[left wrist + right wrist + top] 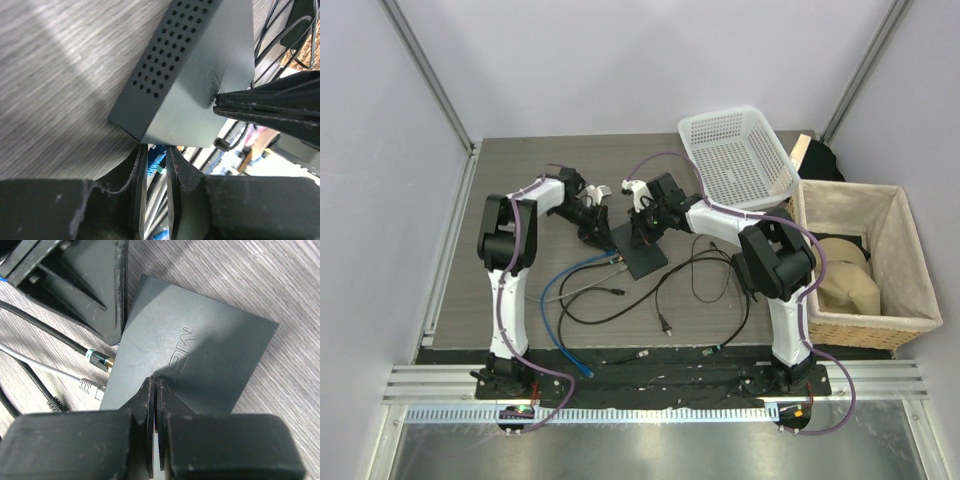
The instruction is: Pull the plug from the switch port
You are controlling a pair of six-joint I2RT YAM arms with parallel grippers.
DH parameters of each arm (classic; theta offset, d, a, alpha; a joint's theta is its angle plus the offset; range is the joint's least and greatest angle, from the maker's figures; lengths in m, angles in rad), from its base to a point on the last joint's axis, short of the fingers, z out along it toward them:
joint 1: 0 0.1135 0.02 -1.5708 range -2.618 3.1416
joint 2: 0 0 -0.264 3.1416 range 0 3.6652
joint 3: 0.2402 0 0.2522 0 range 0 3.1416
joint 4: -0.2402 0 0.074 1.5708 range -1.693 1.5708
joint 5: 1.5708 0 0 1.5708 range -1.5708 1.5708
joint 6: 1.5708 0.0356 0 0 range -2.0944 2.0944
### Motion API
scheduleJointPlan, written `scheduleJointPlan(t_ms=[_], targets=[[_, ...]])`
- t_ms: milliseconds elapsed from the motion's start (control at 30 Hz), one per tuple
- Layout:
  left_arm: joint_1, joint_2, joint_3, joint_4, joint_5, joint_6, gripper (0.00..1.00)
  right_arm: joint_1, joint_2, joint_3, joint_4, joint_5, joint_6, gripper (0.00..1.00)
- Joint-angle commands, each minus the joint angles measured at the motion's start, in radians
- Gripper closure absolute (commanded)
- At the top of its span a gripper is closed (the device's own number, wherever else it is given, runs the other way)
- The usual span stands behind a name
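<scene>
Dark-grey vented switch [210,340] is showing embossed "ME…"; left gripper [155,156] is pinching blue plug [156,162], closed right gripper [154,385] pressing its top.

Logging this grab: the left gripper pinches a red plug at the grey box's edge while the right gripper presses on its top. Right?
The plug is blue, not red; the left wrist view shows it in the left gripper at the edge of the grey box. The right gripper does press on the box top.
</scene>
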Motion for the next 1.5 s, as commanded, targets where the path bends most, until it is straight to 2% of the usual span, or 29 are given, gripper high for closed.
scheduleJointPlan(t_ms=[0,100,133,233,300,433,533,567,733,800,867,1100,1300,1467], targets=[[-0.018,0.075,0.035,-0.039,-0.100,0.047,1.00,0.007,0.134,-0.052,-0.007,0.201,-0.058,0.99],[-0.019,0.016,-0.095,0.019,-0.054,0.019,1.00,0.004,0.133,-0.055,-0.003,0.201,-0.060,0.99],[-0.019,-0.004,-0.180,0.059,-0.048,0.003,1.00,0.004,0.131,-0.055,0.000,0.204,-0.060,0.99],[-0.018,-0.060,-0.270,0.101,-0.041,-0.001,1.00,0.000,0.137,-0.052,0.004,0.209,-0.058,0.99],[-0.013,-0.040,-0.229,0.072,-0.046,0.013,1.00,-0.003,0.143,-0.050,0.002,0.212,-0.058,0.99],[0.017,0.032,0.005,-0.031,-0.066,0.041,1.00,-0.003,0.159,-0.032,-0.001,0.216,-0.058,0.99],[0.033,0.052,0.054,-0.059,-0.064,0.052,1.00,-0.005,0.159,-0.032,-0.001,0.216,-0.063,0.99],[0.036,0.046,0.035,-0.057,-0.063,0.058,1.00,-0.003,0.157,-0.035,0.000,0.218,-0.064,0.99],[0.034,-0.055,-0.273,0.038,-0.023,0.050,1.00,-0.014,0.145,-0.062,0.020,0.238,-0.054,0.99],[0.036,-0.107,-0.349,0.049,-0.044,0.062,1.00,-0.022,0.146,-0.064,0.023,0.242,-0.045,0.99],[0.034,-0.129,-0.358,0.050,-0.055,0.062,1.00,-0.033,0.154,-0.062,0.023,0.245,-0.038,0.99],[0.062,-0.020,0.009,-0.095,-0.097,0.108,1.00,-0.049,0.159,-0.059,0.017,0.262,-0.038,0.99],[0.137,-0.036,0.086,-0.143,-0.191,0.151,1.00,-0.078,0.131,-0.087,0.037,0.275,-0.043,0.99],[0.205,-0.089,0.135,-0.148,-0.215,0.147,1.00,-0.115,0.123,-0.089,0.040,0.275,-0.041,0.99]])
